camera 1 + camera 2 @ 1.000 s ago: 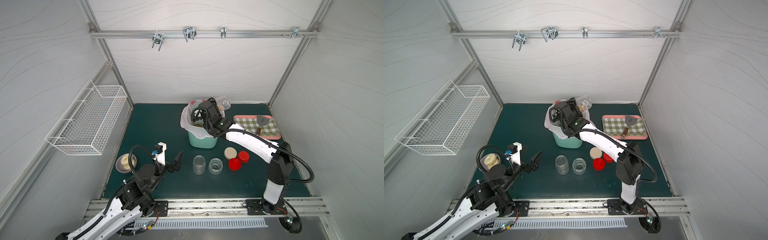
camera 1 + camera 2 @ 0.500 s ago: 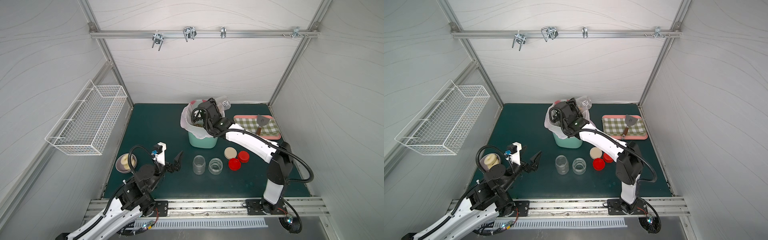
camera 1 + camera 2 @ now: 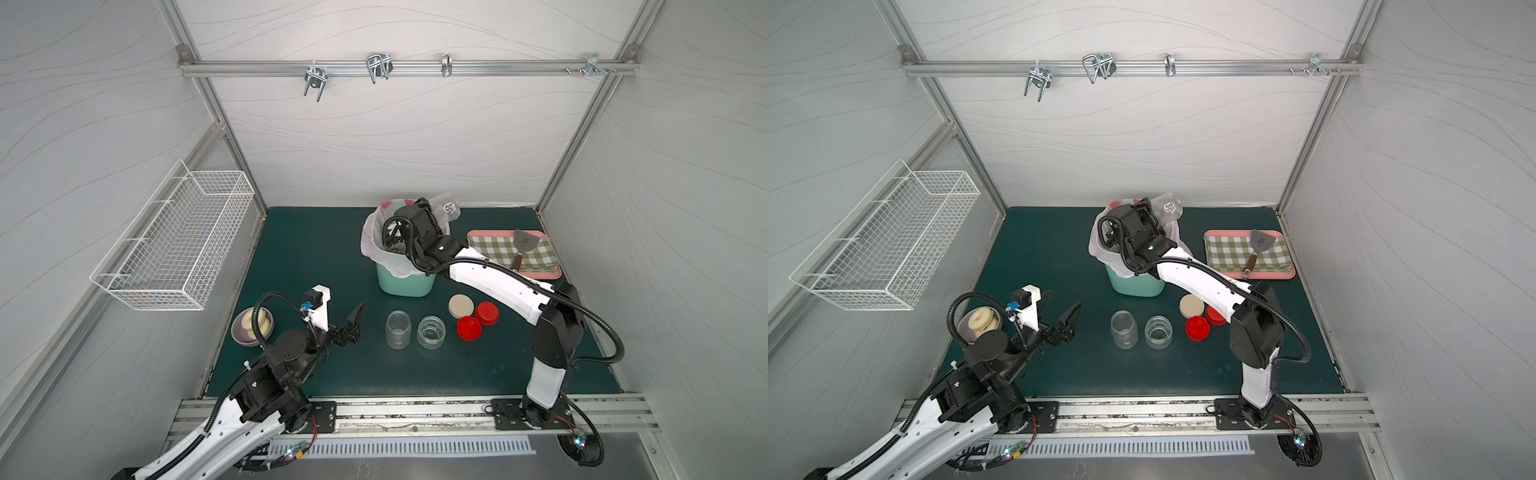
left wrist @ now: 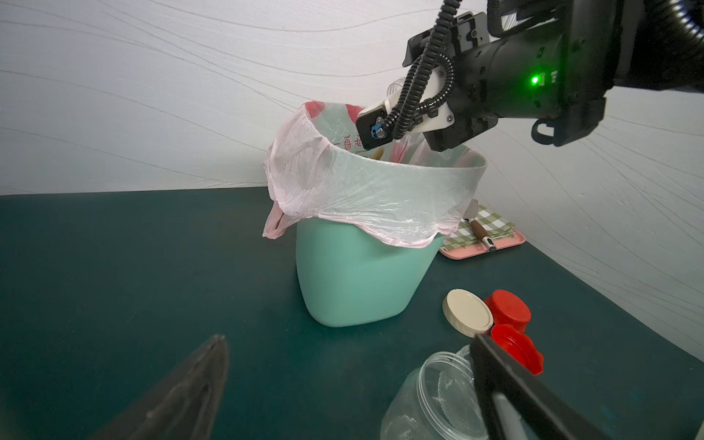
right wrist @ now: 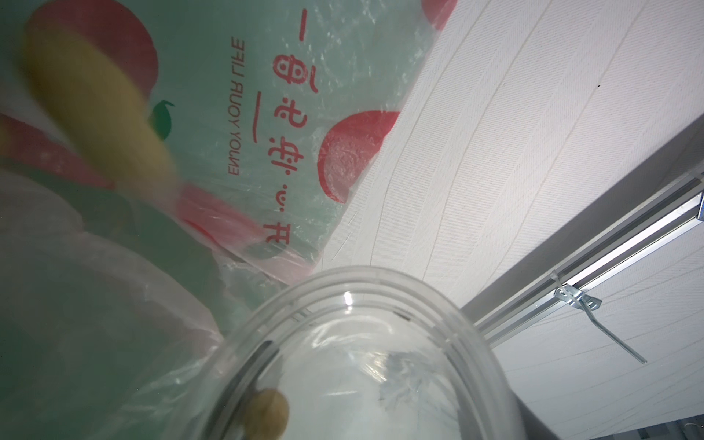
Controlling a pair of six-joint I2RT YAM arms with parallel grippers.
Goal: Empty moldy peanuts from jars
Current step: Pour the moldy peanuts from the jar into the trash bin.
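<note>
Clear plastic, the tipped jar (image 3: 446,210) is clamped in the right gripper (image 3: 430,214), whose jaws are partly closed round it, with its mouth toward the bin (image 3: 403,282) and pink bag (image 3: 370,241). One peanut (image 5: 266,415) clings inside the jar's rim in the right wrist view, and more peanuts (image 3: 395,249) lie in the bin. The left gripper (image 3: 357,322) hangs fully spread and empty above the mat (image 3: 311,249), beside two empty jars (image 3: 397,330) (image 3: 431,331). Three lids (image 3: 461,306) lie near them.

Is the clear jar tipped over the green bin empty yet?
Not quite. The right wrist view shows one tan peanut inside the clear plastic jar near its mouth; otherwise it looks clear.
</note>
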